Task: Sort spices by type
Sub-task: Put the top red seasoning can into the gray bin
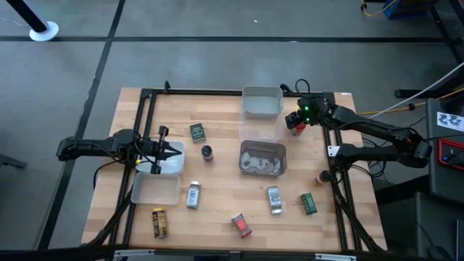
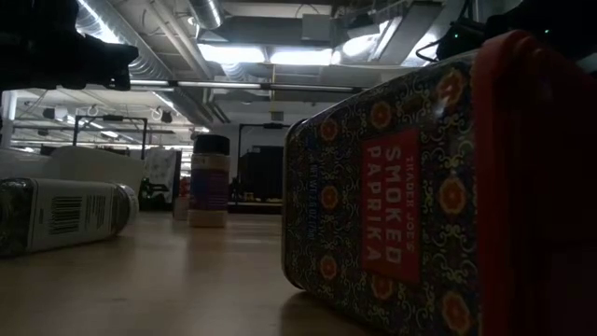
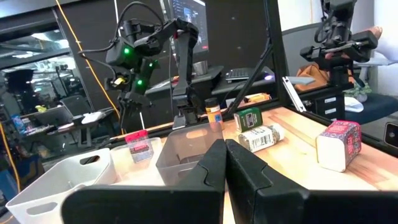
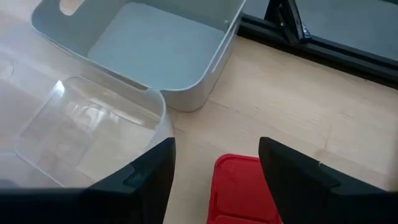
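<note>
My right gripper is open at the table's far right, beside the white bin. Its fingers are above a small red-lidded spice jar. My left gripper is shut, over a white tray on the left, touching nothing. Other spices rest on the wood: a green tin, a dark round jar, a silver jar, a yellow jar, a red box, another silver jar, another green tin and an orange-brown jar. My right gripper comes slanting down from the table's right, with the jar's red lid below its fingers. Bare table shows between the lid and one finger. The lid reaches the other finger in my view, but they do not touch.
Two clear trays sit near of the white bin, the nearer one with something pale in it. Another clear tray lies by the left arm. A black frame borders the table. The low view is filled by a paprika tin.
</note>
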Action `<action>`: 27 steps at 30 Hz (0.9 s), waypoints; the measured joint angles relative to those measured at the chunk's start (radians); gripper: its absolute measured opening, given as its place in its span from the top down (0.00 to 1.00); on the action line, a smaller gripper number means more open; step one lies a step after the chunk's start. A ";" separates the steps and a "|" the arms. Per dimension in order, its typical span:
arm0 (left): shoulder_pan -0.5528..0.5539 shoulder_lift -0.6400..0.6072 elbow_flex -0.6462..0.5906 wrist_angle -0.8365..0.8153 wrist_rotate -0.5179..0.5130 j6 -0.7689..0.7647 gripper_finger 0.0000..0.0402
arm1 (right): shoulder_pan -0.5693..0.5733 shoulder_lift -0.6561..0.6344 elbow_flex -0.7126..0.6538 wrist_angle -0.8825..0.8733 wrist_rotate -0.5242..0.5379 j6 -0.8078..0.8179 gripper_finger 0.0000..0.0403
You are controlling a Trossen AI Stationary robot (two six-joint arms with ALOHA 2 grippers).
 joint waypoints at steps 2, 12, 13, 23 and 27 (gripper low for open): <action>0.000 0.000 0.000 0.000 0.000 0.000 1.00 | 0.000 0.000 0.000 0.000 -0.001 0.000 0.42; 0.000 0.000 0.000 0.000 0.000 0.000 1.00 | 0.000 0.000 0.000 0.003 -0.011 0.000 0.42; 0.000 0.000 0.000 0.000 0.000 0.000 1.00 | 0.000 0.000 0.000 0.003 -0.012 0.000 0.42; 0.000 0.000 0.000 0.000 0.001 -0.001 1.00 | 0.000 -0.008 0.000 -0.059 0.094 0.003 0.42; 0.000 0.000 0.000 0.000 0.001 -0.001 1.00 | 0.000 -0.008 0.000 -0.078 0.094 0.003 0.42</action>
